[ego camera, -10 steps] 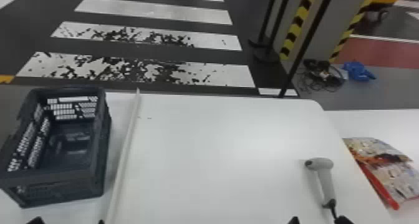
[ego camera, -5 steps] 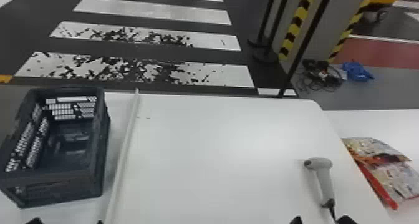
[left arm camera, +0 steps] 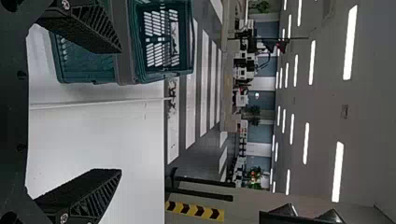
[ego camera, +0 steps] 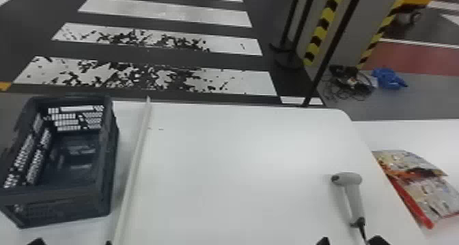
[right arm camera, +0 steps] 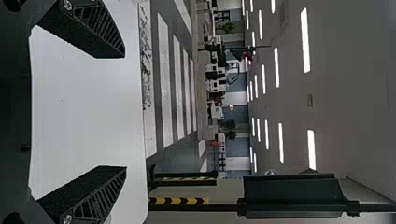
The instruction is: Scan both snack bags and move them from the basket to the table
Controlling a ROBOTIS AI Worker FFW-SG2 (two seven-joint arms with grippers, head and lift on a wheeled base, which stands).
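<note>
While left gripper (ego camera: 72, 242) hangs at head view's bottom edge, right gripper (ego camera: 351, 241) likewise; both wide.

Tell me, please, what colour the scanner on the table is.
Light grey; the scanner shows best in the head view.

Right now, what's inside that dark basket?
In the basket I see its dark floor, with paler patches, and slotted walls. The nearest strip of floor is hidden behind its near wall.
</note>
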